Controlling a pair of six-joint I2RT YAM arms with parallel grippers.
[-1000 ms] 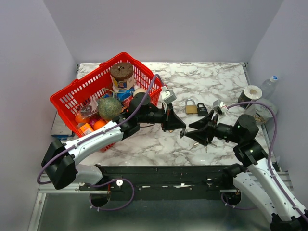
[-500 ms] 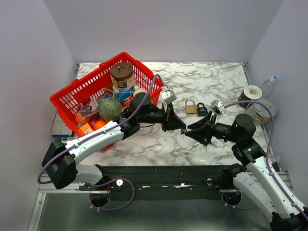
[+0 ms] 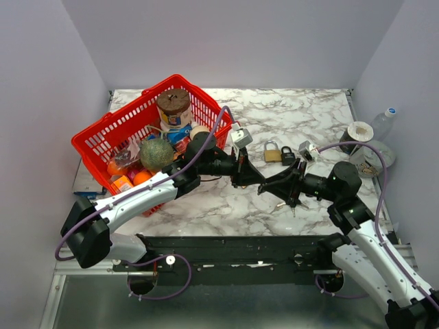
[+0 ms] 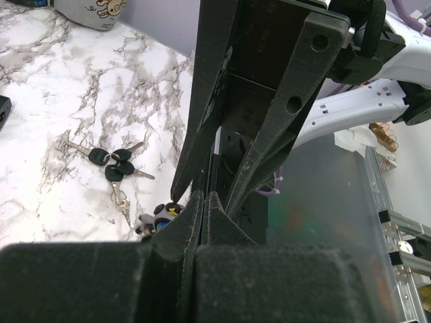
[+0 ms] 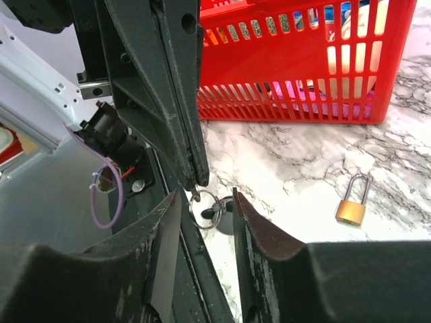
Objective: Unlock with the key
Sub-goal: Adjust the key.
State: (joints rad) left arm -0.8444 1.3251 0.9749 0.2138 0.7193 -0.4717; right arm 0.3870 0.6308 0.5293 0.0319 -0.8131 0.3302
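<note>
Left gripper jaws pinch the light, slippery key ring; right gripper jaws gape round it; grab the flat key head

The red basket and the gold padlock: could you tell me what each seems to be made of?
The red basket looks like moulded plastic, glossy, with uniform slotted walls. The gold padlock appears metal: a brass-coloured body and silvery shackle, likely brass and steel.
</note>
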